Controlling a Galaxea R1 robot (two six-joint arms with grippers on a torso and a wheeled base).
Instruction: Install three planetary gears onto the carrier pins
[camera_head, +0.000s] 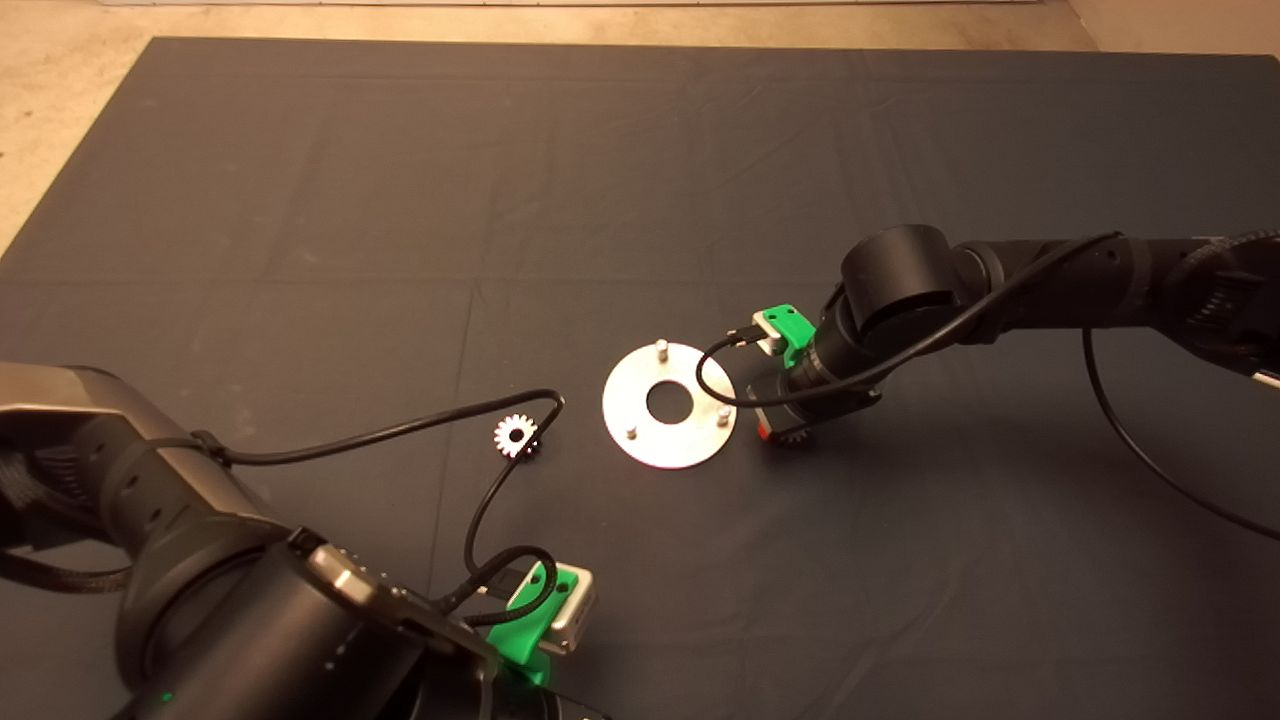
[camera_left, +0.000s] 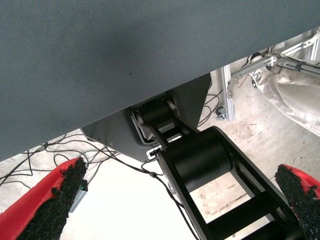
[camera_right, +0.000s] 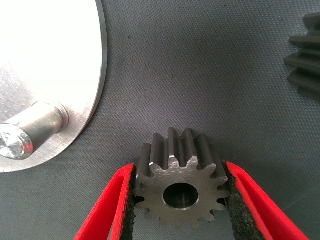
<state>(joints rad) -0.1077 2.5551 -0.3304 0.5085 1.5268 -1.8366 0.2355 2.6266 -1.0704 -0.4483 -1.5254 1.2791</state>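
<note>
The shiny round disc (camera_head: 668, 404) lies mid-mat with three bare carrier pins (camera_head: 661, 348), (camera_head: 723, 412), (camera_head: 631, 431). My right gripper (camera_head: 786, 432) is low at the mat just right of the disc, shut on a planetary gear (camera_right: 180, 187); both pads touch its teeth. In the right wrist view the disc's rim (camera_right: 97, 75) and one pin (camera_right: 30, 131) are close beside that gear. A second gear (camera_head: 516, 436) lies flat on the mat left of the disc. A third gear (camera_right: 306, 55) shows partly at the right wrist view's edge. My left gripper (camera_left: 172, 175) is parked at the lower left, open and empty.
Black cables loop over the mat: one from the left arm (camera_head: 400, 430) passes next to the loose gear, and one from the right wrist (camera_head: 712, 380) hangs over the disc's right side. The left wrist view looks past the mat's edge (camera_left: 150, 95) at floor cables and a frame.
</note>
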